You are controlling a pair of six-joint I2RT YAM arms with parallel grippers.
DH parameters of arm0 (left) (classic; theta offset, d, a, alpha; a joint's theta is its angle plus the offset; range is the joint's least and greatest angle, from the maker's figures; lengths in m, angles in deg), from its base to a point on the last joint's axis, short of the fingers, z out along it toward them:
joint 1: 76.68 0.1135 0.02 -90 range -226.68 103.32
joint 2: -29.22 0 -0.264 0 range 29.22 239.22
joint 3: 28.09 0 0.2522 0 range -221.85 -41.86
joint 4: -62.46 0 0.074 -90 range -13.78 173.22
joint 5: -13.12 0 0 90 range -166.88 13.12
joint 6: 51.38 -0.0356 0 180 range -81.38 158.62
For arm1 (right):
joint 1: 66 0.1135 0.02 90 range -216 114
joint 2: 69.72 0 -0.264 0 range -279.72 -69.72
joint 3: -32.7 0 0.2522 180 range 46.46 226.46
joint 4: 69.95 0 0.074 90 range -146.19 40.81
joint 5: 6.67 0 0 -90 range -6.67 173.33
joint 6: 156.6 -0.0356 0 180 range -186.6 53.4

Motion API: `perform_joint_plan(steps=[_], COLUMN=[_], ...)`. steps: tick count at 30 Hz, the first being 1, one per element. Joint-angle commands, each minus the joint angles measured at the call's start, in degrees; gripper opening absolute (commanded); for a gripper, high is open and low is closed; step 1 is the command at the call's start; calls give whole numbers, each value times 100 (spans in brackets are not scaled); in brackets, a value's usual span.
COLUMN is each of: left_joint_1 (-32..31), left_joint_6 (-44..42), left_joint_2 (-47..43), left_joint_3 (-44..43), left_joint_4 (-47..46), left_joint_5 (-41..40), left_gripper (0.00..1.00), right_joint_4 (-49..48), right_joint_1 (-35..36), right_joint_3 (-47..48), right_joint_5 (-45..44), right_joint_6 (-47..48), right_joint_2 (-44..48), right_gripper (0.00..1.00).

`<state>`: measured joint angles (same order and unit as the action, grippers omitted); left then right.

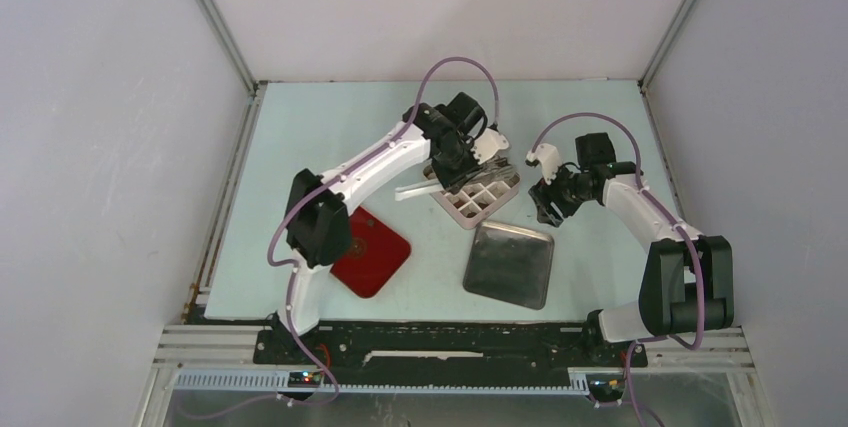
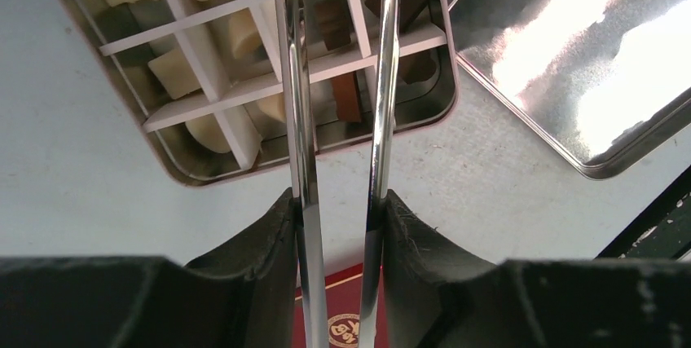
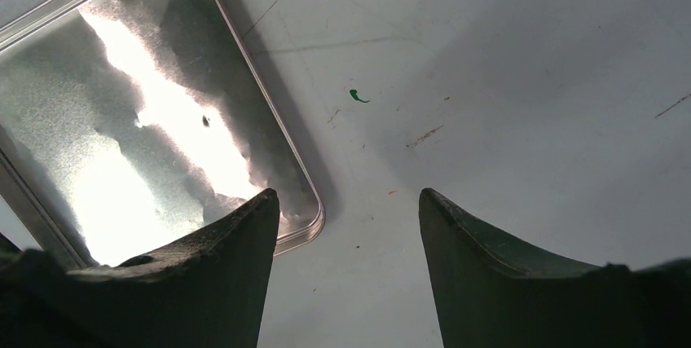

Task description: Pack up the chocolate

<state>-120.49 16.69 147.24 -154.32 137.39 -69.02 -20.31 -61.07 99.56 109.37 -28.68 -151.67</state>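
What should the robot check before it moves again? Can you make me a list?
1. Left end effector gripping the tongs: ok.
2. Tongs reaching over the divided tin: ok.
3. Chocolate sitting in the compartments: ok.
4. Piece between the tong tips: cannot tell, the tips are out of frame.
5. Right end effector open, holding nothing: ok.
6. Metal lid off, lying beside the tin: ok.

Cream and brown chocolate pieces [image 2: 175, 71] lie in the white-gridded metal tin [image 1: 466, 223]. Just before it lies a flat silver lid [image 1: 510, 264]; front-left, a red square tray [image 1: 372, 252].
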Motion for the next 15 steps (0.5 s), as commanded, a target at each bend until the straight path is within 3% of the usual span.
perform_joint_plan(steps=[1,7,15], left_joint_1=[-75,-75,-91], left_joint_6=[126,84,104], left_joint_2=[48,-188,-105], left_joint_3=[-316,323,361], left_joint_4=[61,-105,-33], left_joint_5=[100,-16,-54], left_gripper=[25,27,36], right_joint_4=[-99,-88,-63], right_joint_1=[-58,-74,-77], right_joint_3=[137,139,139], right_joint_5=[-60,14,49], right_joint_6=[-56,-34,-21], right_joint_2=[87,57,38], right_gripper=[66,66,66])
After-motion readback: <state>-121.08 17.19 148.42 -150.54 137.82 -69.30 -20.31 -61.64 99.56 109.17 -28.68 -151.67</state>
